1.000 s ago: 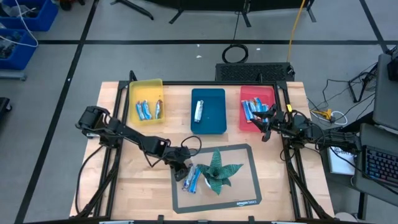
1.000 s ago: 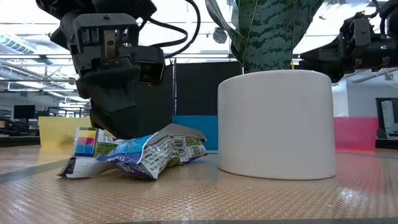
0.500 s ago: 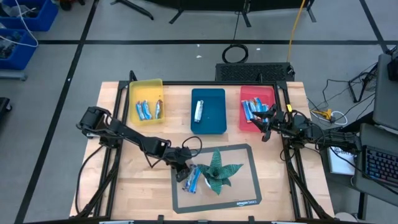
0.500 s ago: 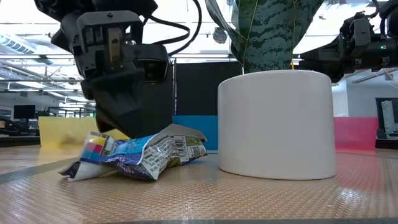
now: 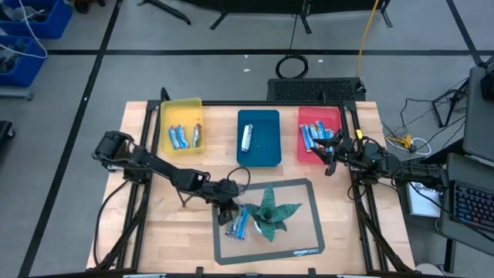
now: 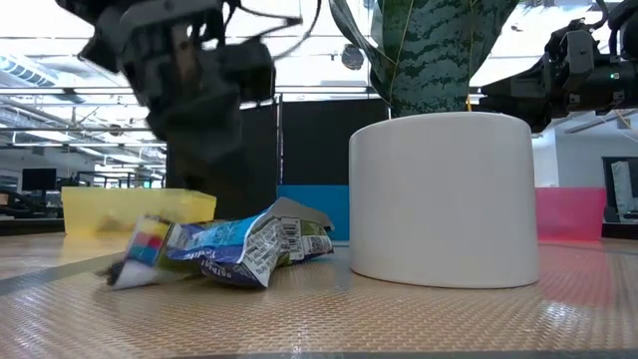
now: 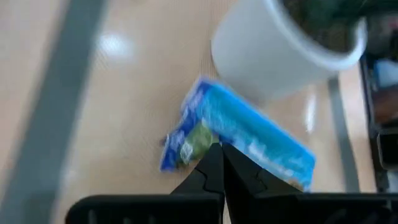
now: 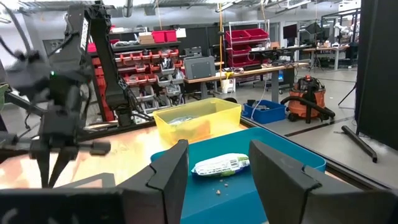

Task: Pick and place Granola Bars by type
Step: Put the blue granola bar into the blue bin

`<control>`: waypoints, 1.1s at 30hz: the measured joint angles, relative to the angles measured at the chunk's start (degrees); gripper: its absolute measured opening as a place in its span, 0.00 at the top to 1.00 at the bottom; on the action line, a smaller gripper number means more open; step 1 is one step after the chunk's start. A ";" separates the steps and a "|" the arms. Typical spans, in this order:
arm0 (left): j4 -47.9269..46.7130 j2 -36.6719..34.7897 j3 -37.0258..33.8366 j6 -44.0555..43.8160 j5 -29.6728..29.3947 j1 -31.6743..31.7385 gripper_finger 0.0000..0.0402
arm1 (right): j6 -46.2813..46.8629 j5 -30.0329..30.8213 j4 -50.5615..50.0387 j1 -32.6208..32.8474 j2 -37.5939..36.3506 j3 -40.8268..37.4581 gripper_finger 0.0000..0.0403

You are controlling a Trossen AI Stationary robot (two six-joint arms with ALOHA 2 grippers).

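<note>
A small pile of blue-wrapped granola bars [image 5: 238,224] lies on the mat beside the potted plant. The low view shows the pile [image 6: 224,249] flat on the mat, crinkled, with a colour-block end. My left gripper [image 5: 225,199] is shut and hangs just above the pile's far-left side [image 6: 194,175]. In its wrist view the closed tips [image 7: 219,149] point at a blue bar [image 7: 249,134]. My right gripper [image 5: 327,151] waits open over the red tray's near edge [image 8: 217,180]. More bars lie in the yellow tray [image 5: 185,136], the blue tray [image 5: 245,137] and the red tray [image 5: 315,137].
A white pot [image 6: 444,199] with a green leafy plant [image 5: 270,210] stands on the grey mat [image 5: 301,251], right of the pile. The yellow tray [image 5: 185,103], the blue tray [image 5: 258,114] and the red tray [image 5: 320,110] line the far side. Bare wood lies left of the mat.
My left gripper has risen off the pile of bars and is blurred with motion in the low view. The pile has been nudged: its colour-block end has sunk lower and the bars have slid slightly toward the pot.
</note>
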 joint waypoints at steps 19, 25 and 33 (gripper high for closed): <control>-6.20 -3.52 0.04 -12.11 5.10 -1.81 0.64 | 0.00 0.00 0.02 0.02 0.02 0.02 0.60; -6.02 -3.12 0.04 -12.33 1.53 -1.79 0.50 | 0.00 0.00 0.02 0.02 0.02 0.00 0.60; -5.42 0.41 0.04 -12.74 2.03 -1.42 0.54 | 0.00 0.00 0.02 0.02 0.02 0.02 0.60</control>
